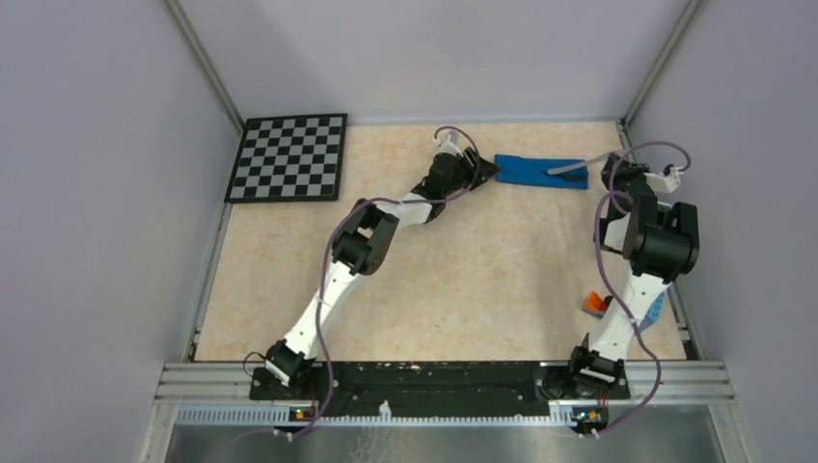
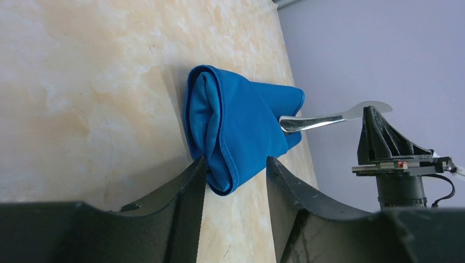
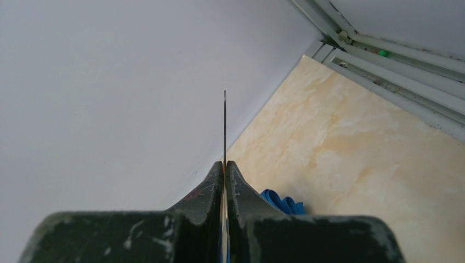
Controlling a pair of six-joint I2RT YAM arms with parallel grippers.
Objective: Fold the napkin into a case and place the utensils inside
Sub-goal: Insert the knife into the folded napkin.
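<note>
The bright blue napkin (image 1: pixel 526 171) lies folded into a narrow case at the back right of the table. My left gripper (image 1: pixel 487 172) stands open at its left end. In the left wrist view the cloth's corner (image 2: pixel 236 126) reaches between the fingers (image 2: pixel 192 186) and touches the left one. A pale grey knife (image 1: pixel 579 166) sticks out of the case's right end, and my right gripper (image 1: pixel 610 174) is shut on it. The right wrist view shows the blade (image 3: pixel 224 126) edge-on, rising from the shut gripper (image 3: pixel 225 163), with blue cloth (image 3: pixel 282 203) just below.
A black-and-white checkerboard (image 1: pixel 289 157) lies at the back left. A small orange object (image 1: pixel 594 303) and a pale blue thing (image 1: pixel 654 309) sit beside the right arm's base. Grey walls (image 1: pixel 733 116) stand close behind and beside the case.
</note>
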